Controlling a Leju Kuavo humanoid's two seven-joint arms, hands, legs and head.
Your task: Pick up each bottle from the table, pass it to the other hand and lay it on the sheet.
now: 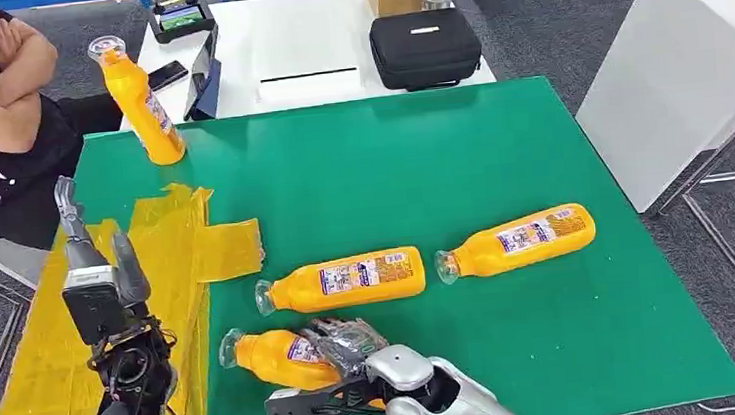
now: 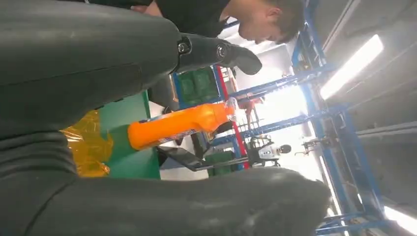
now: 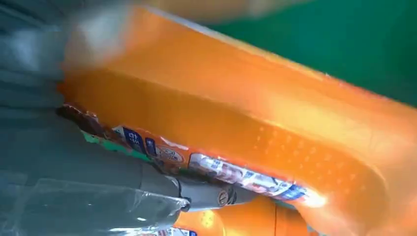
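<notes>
You are working over the green table (image 1: 511, 285), which is carrying three bottles low and flat enough for a grasp from above. The yellow sheet (image 1: 44, 346) is lying along its left edge, under your left arm, so that arm is waiting there as the receiver. Two bottles are lying on their sides mid-table: the middle bottle (image 1: 345, 280) and the right bottle (image 1: 517, 243), apart from each other and within reach of your right arm. An upright bottle (image 1: 141, 102) is standing at the far left corner, just past the sheet. Your right robot hand (image 1: 348, 355) is grasping the near bottle (image 1: 274, 356) around its body, cap pointing toward the sheet. Your left robot hand (image 1: 98, 266) is raised above the sheet, released and holding nothing, fingers spread.
</notes>
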